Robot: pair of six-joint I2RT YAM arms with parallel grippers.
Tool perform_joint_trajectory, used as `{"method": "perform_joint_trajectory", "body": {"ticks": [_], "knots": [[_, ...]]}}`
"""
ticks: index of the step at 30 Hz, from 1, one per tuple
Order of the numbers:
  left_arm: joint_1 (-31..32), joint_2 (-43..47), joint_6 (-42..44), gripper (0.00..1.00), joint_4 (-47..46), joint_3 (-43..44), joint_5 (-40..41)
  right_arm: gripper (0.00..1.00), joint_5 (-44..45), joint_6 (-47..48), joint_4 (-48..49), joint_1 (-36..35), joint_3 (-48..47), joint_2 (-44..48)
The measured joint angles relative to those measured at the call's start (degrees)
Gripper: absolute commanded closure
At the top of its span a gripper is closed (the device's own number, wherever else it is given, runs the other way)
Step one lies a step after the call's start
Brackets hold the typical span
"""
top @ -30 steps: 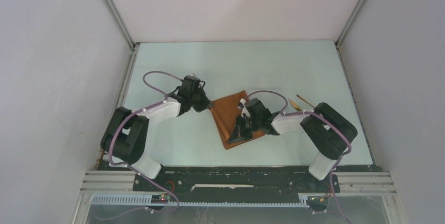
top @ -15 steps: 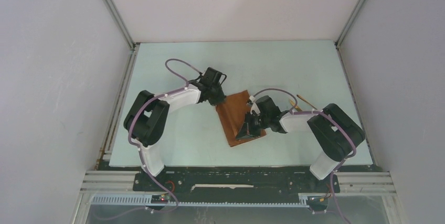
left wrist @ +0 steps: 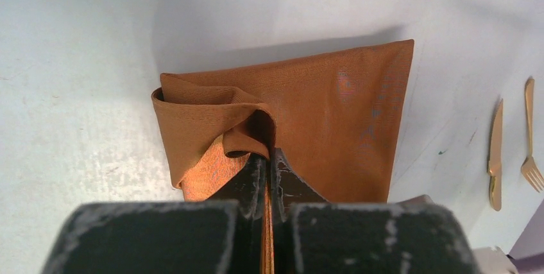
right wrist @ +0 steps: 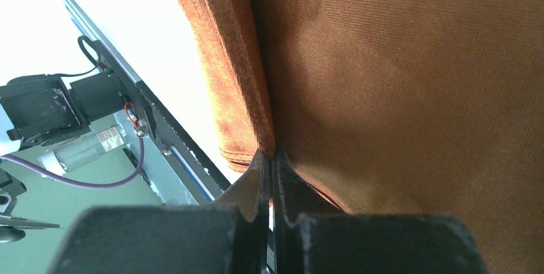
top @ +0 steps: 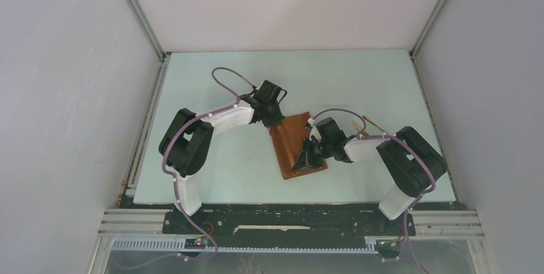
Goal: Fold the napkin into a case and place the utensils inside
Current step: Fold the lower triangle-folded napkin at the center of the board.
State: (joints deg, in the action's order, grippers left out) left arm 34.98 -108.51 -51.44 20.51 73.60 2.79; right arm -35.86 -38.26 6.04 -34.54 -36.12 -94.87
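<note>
Folding stage: the napkin (top: 296,152) lies on the table (top: 218,165) as a broad rectangle between the two arms, its left edge being folded over. I judge a fold is under way, and no finished pocket shows yet.
Napkin place: about mid-table and somewhat toward the near edge, its long side running near to far at a slight tilt.
Two-point hold: each arm pinches one end of the left edge, probably so the cloth edge travels as a straight line and does not sag in the middle.
Left gripper (left wrist: 266,158): jaws drawn down to a slit, pinching a raised corner at the napkin's far end. Just ahead of the fingertips the cloth curls over in a loose loop, with its shinier underside showing below.
Right gripper (right wrist: 271,158): jaws pressed together on the cloth toward the near end. In its wrist view a doubled hem runs away from the fingertips on the left, and flat cloth fills the right.
Utensils (top: 364,126): a fork (left wrist: 530,139) and a knife (left wrist: 495,158) lie side by side on the table to the right of the napkin, apart from it, with nothing touching them. The right arm hides part of them in the top view.
Utensil placing: probably set clear of the cloth so the folding has room; they go in once a pocket exists.
Risk: the curled corner at the left pinch could set a crooked crease if laid down as it is.
</note>
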Motion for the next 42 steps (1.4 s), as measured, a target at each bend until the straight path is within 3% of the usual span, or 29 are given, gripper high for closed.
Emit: {"method": "perform_joint_trajectory", "body": {"ticks": [28,36,42], "knots": [[3.7,-5.1,0.7,0.99,0.7,6.5,0.7,1.0,0.3,1.6,0.2,0.9,1.7,0.8],[4.2,-7.2,1.6,0.99,0.1,7.1,0.6,0.56,-0.8,2.1,-2.2,1.8,2.1,3.0],[4.2,-7.3,2.0,1.0,-1.1,7.1,0.6,0.43,-1.7,4.0,-12.1,4.6,1.4,10.9]]}}
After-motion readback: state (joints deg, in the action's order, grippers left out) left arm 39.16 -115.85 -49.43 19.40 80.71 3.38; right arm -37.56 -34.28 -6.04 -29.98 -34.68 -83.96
